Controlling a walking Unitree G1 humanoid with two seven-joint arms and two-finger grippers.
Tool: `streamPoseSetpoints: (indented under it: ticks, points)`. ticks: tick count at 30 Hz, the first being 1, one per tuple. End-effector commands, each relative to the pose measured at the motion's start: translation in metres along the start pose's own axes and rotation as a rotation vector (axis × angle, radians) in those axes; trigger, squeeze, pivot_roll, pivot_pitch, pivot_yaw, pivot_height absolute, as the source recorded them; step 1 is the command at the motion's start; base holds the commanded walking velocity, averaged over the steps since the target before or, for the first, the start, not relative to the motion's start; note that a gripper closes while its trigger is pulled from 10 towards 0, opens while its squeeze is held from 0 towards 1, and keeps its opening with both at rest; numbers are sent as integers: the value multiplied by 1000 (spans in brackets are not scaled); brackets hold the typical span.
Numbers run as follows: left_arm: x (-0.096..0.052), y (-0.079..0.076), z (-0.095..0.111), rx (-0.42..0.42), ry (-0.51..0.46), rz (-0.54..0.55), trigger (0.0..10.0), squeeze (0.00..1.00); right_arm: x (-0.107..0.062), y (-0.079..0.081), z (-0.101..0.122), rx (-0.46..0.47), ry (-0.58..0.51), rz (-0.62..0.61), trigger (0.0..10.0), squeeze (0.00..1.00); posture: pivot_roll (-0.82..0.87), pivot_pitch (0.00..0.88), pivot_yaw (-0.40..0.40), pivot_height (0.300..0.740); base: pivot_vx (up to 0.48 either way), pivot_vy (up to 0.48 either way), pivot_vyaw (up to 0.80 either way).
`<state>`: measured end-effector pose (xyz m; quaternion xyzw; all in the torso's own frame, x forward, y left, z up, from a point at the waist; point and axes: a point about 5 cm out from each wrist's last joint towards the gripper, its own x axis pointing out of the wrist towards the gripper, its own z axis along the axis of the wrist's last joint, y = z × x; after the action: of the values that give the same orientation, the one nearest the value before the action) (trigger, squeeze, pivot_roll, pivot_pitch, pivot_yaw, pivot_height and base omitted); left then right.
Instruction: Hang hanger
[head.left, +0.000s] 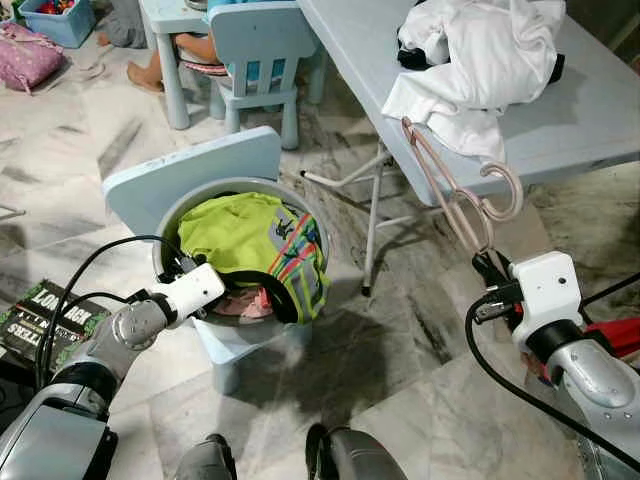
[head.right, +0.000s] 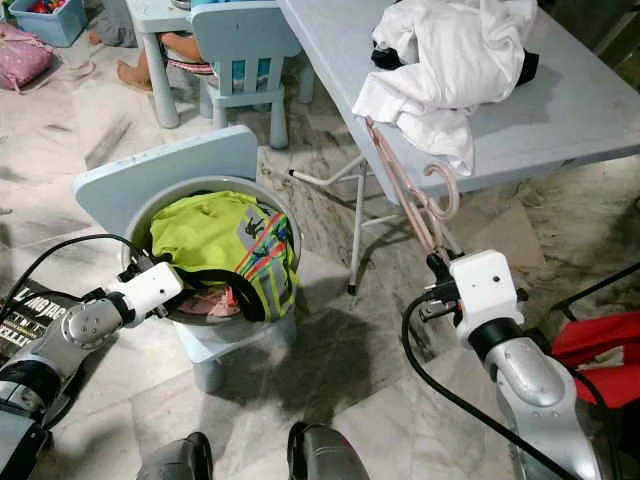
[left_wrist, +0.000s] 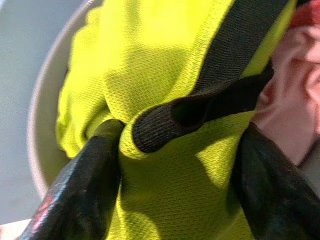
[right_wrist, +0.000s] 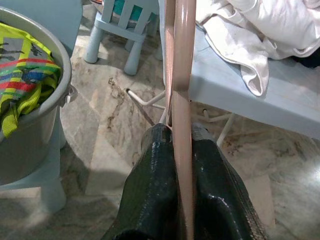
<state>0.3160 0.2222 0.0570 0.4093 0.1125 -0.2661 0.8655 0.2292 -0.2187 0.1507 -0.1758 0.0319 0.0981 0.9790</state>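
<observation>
Marble-patterned floor (head.left: 420, 330) carries a pale blue folding table (head.left: 600, 110), with a heap of white cloth (head.left: 480, 60) lying on its top beyond the right jaws. A grey bucket (head.left: 170, 225) sits on a low blue stool (head.left: 240, 345) at the left jaws.

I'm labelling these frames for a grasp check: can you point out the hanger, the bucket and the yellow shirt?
hanger (head.left: 505, 178): left eye view, on its curved hook.
bucket (head.right: 140, 215): right eye view, on its grey rim.
yellow shirt (left_wrist: 145, 65): left wrist view, on the bunched fabric.
</observation>
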Motion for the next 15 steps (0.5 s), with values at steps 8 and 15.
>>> streamPoseSetpoints:
  ticks: [8, 15]
  points:
    - [-3, 9, -2, -27, 2, -19, 0, 0, -2, 3, 1, -1, 5, -5, 10000, 0, -207, 243, -116, 740, 0, 0, 0]
    - [-4, 9, 1, -37, -32, -72, 0, 0, 0, 3, 0, 1, 0, -9, 10000, 0, -201, 246, -111, 740, 0, 0, 0]
